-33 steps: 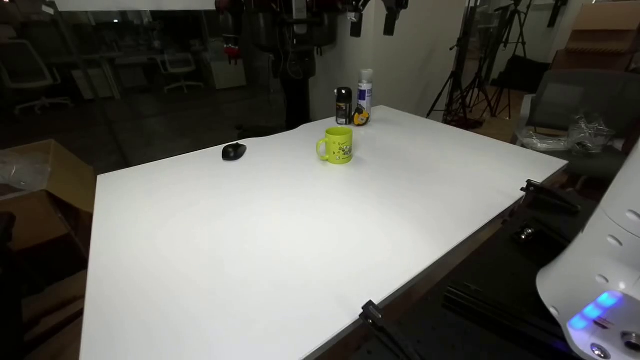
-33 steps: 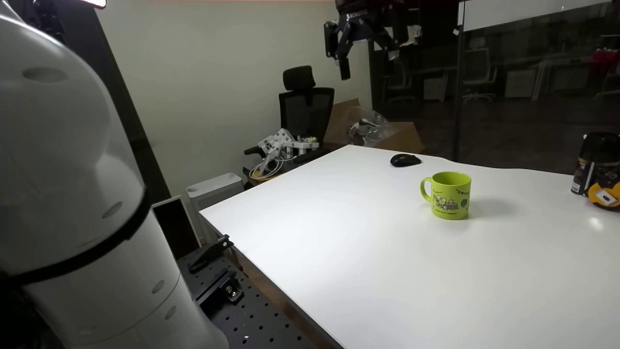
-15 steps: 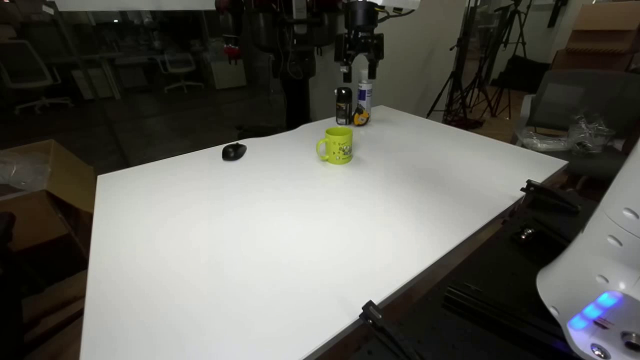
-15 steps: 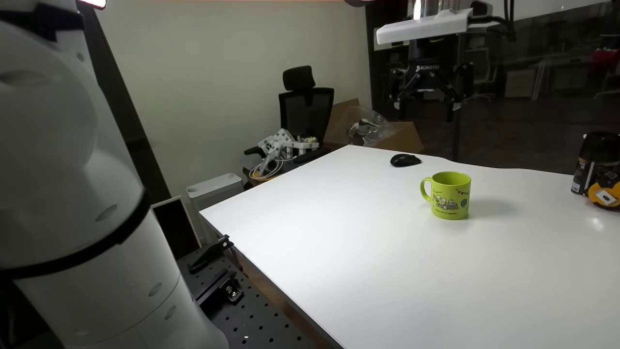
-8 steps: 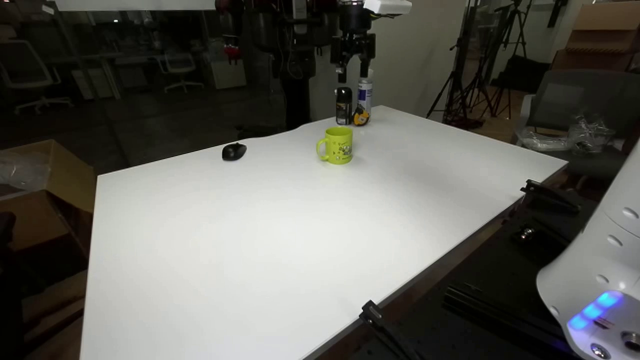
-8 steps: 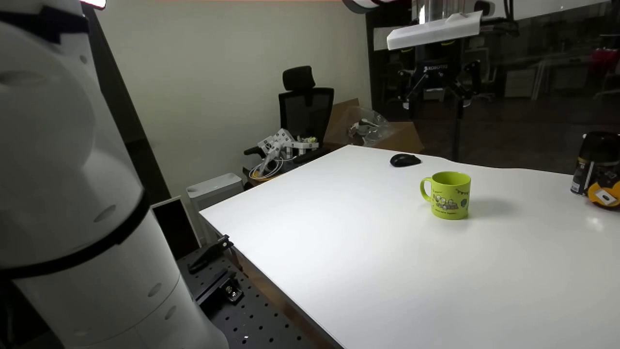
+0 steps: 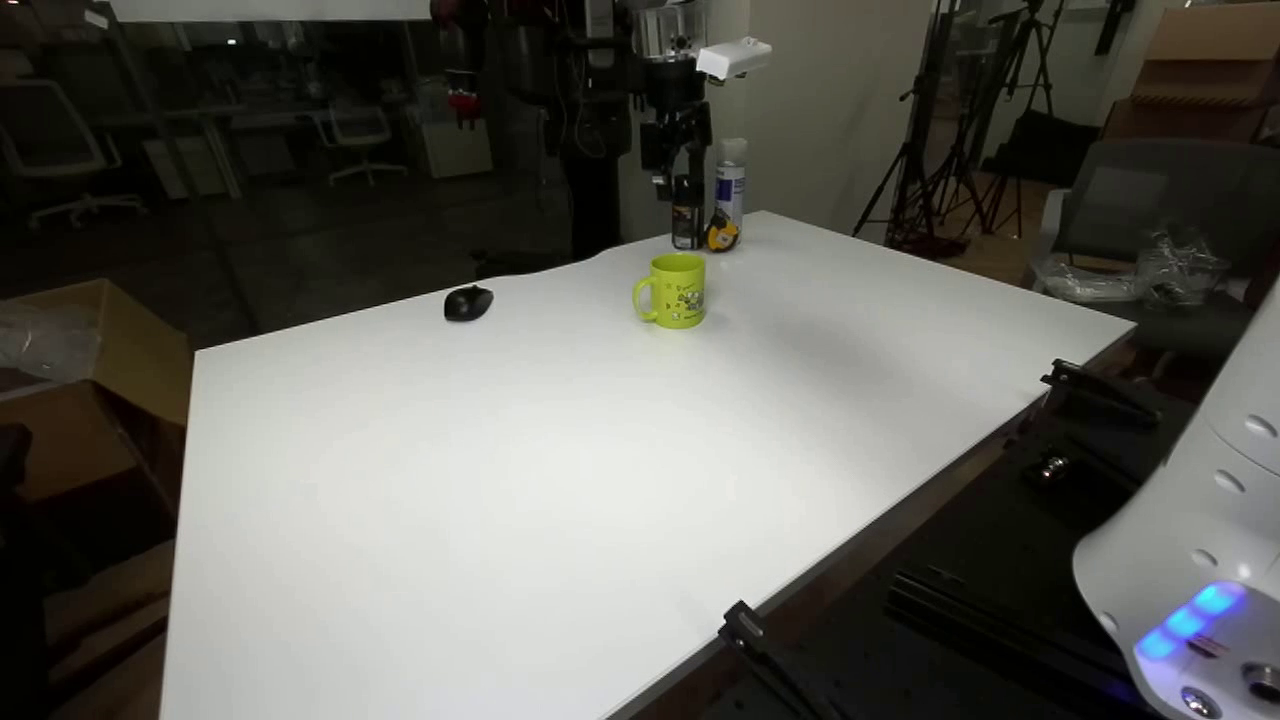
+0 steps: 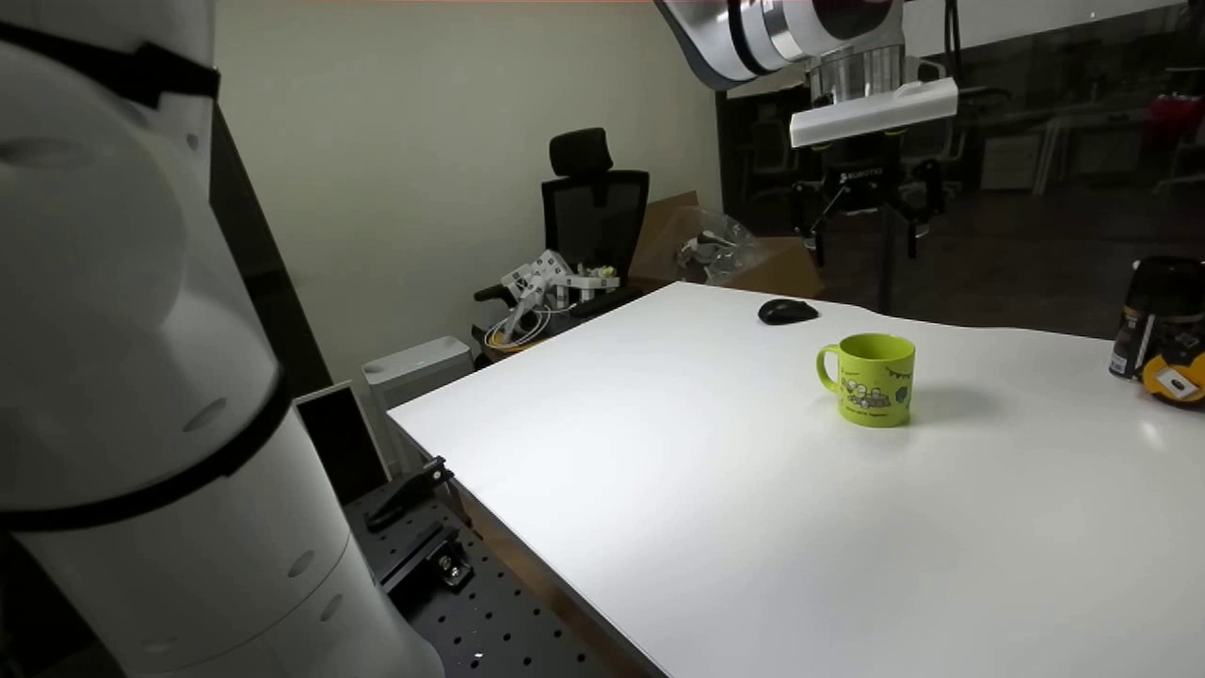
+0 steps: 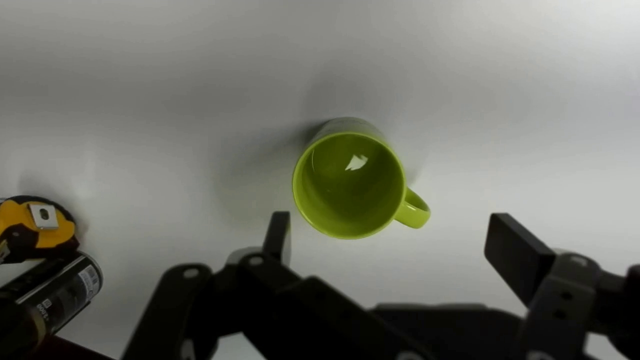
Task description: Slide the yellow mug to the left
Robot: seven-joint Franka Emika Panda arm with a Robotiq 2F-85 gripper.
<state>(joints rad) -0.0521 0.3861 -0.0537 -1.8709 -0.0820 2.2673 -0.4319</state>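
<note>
The yellow mug (image 7: 678,292) is yellow-green with small drawings on its side. It stands upright on the white table (image 7: 450,500) and also shows in an exterior view (image 8: 875,381). In the wrist view I look down into the mug (image 9: 350,185), its handle pointing lower right. My gripper (image 9: 392,235) is open and empty, with its fingers (image 9: 277,235) spread wider than the mug. It points down and hangs above table height, apart from the mug, in both exterior views (image 7: 681,188) (image 8: 866,249).
A black mouse (image 7: 468,303) lies near the far table edge, also seen in an exterior view (image 8: 787,311). A black can (image 7: 687,228), a white spray can (image 7: 733,180) and a yellow tape measure (image 7: 722,232) stand near the far corner. The tape measure shows in the wrist view (image 9: 50,232).
My gripper has come down from high above the table and shifted towards the mug, staying open. The mug and the other objects have not moved.
</note>
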